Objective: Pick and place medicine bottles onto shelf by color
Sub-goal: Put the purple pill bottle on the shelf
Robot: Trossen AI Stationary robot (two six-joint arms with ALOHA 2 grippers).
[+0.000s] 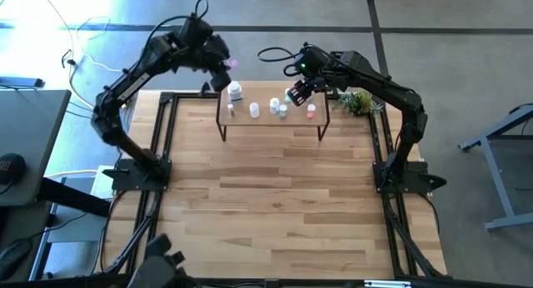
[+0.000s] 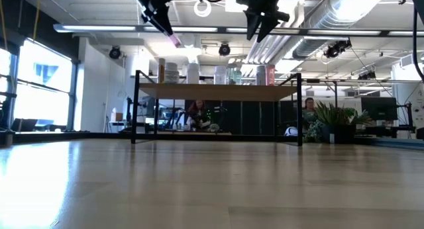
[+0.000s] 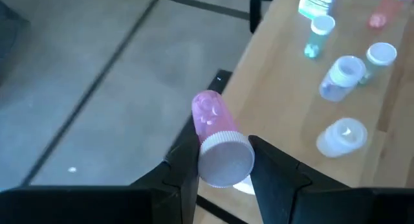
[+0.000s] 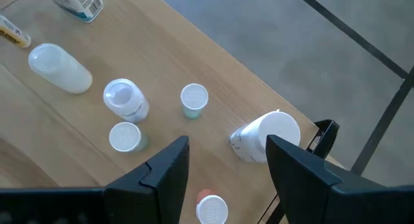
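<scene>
My left gripper (image 3: 223, 166) is clamped on a pink bottle (image 3: 213, 136) above the shelf's (image 1: 250, 120) far-left corner. The shelf lies right and nearer. My right gripper (image 4: 226, 166) hovers with fingers apart, empty, over the shelf's right half.

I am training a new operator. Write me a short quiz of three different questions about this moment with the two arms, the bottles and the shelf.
1. True or false: the left gripper holds a pink bottle with a white cap.
2. Multiple choice: the right gripper is (A) shut on a bottle, (B) open above the shelf, (C) resting on the table.
3. Short answer: what green thing stands on the table near the right arm?

Key:
1. True; the fingers press on the bottle at its cap end, over the shelf's left end.
2. B; nothing is between its fingers, and bottles stand below.
3. A small plant.
</scene>
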